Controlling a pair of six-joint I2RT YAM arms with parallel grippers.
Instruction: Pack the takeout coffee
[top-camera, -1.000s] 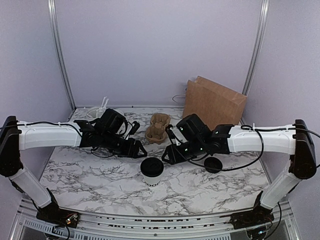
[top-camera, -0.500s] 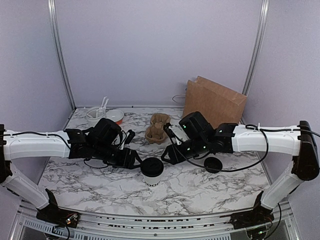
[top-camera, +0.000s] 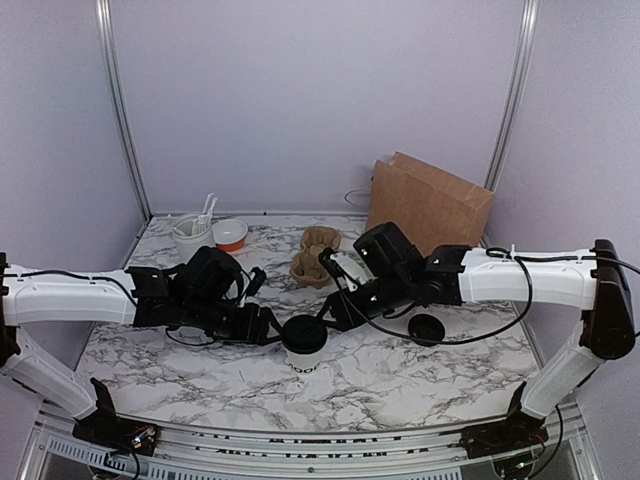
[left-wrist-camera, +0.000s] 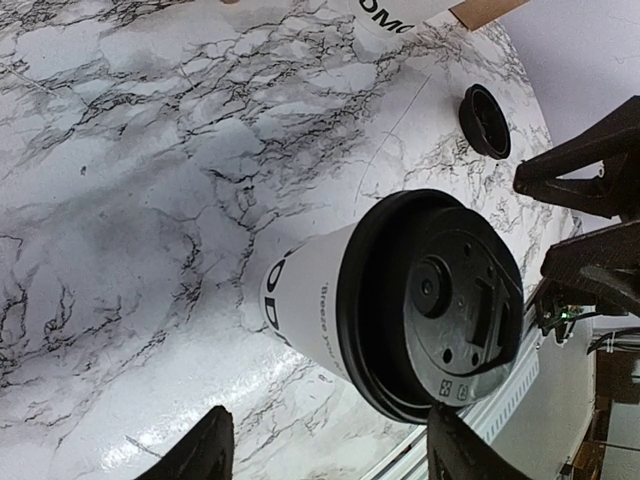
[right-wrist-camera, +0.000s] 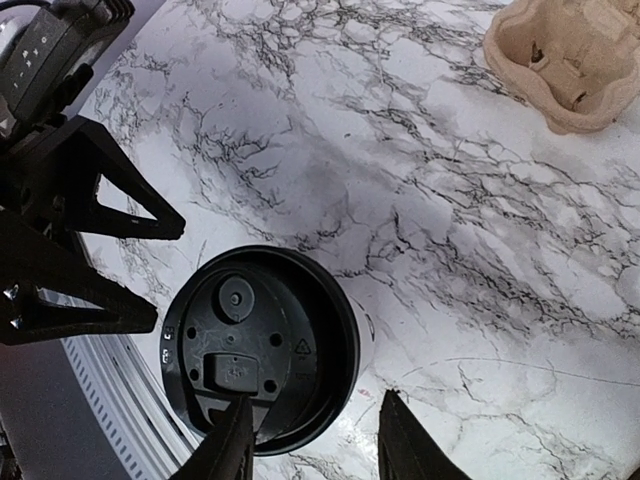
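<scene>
The takeout coffee (top-camera: 303, 340) stands upright on the marble table, a white paper cup with black lettering and a black lid. My left gripper (top-camera: 268, 325) is open just to the cup's left. In the left wrist view the cup (left-wrist-camera: 300, 300) lies just ahead of the gripper (left-wrist-camera: 325, 455), not between the fingers. My right gripper (top-camera: 335, 312) is open at the cup's upper right. In the right wrist view the lid (right-wrist-camera: 255, 350) sits just ahead of the gripper (right-wrist-camera: 320, 450), and one finger overlaps the lid's rim.
A brown pulp cup carrier (top-camera: 318, 255) lies behind the cup. A brown paper bag (top-camera: 428, 205) stands at the back right. A loose black lid (top-camera: 427, 328) lies right of the cup. A utensil holder (top-camera: 192, 235) and an orange bowl (top-camera: 231, 233) stand back left. Part of another white cup (left-wrist-camera: 395, 12) shows.
My left arm has drawn back a little towards me, keeping its open gripper at the cup's left side. My right gripper has edged closer to the cup. The cup has not moved.
</scene>
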